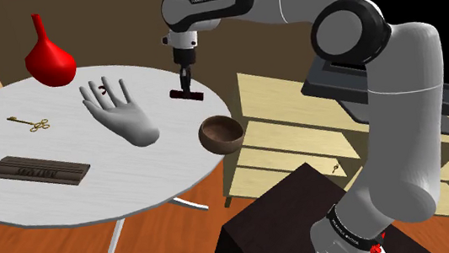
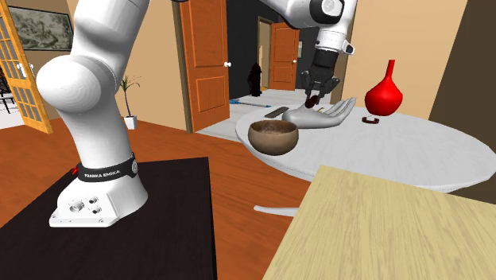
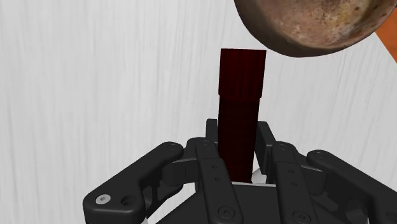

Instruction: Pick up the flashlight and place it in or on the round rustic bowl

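The flashlight (image 3: 242, 76), a dark red cylinder, is clamped between my two fingers. It lies crosswise to my fingers (image 3: 238, 130), wider head toward the bowl. In the shoulder view it hangs level under my hand (image 1: 184, 76), over the white round counter (image 1: 135, 185). I cannot tell whether its head touches the top.

The bowl (image 1: 220, 133), brown and rough, sits at the counter's rim, near the flashlight (image 1: 184, 92) but apart from it, toward the shoulder view's lower right. From my wrist its mottled curve (image 3: 312, 25) lies just past the flashlight's head.

On the shoulder view's left of the flashlight a grey sculpture (image 1: 120, 114) of an open palm lies on the counter. Beyond it stand a red vase (image 1: 49, 62), a small gold key (image 1: 30, 124) and a dark plaque (image 1: 39, 171).
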Controlling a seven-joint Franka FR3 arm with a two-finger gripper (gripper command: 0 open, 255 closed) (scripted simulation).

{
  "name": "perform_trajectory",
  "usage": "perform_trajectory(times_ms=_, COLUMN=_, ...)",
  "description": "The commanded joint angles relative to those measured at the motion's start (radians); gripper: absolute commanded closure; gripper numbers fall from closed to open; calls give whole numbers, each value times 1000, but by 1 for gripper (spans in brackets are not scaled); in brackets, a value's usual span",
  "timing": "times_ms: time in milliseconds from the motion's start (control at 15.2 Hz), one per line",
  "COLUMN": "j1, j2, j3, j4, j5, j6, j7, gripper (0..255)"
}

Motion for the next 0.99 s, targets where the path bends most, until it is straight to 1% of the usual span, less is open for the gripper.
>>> perform_trajectory(times_ms=0, j1=-1, j2=-2, j3=0, j4=23, j5=0, j6=-25, j7=0, gripper=255)
perform_trajectory(times_ms=198, j1=-1, j2=-6, j3=0, j4=46, j5=0, j6=-52, j7=1, gripper=255)
perform_trajectory(times_ms=330, j1=-5, j2=-104, j3=-2, j4=-106, j5=1, j6=1, j7=-6, gripper=255)
perform_trajectory(times_ms=528, j1=-11, j2=-235, j3=-5, j4=-300, j5=2, j6=64, j7=-17, gripper=255)
perform_trajectory(times_ms=924, j1=-21, j2=-474, j3=-13, j4=-621, j5=1, j6=145, j7=-39, gripper=255)
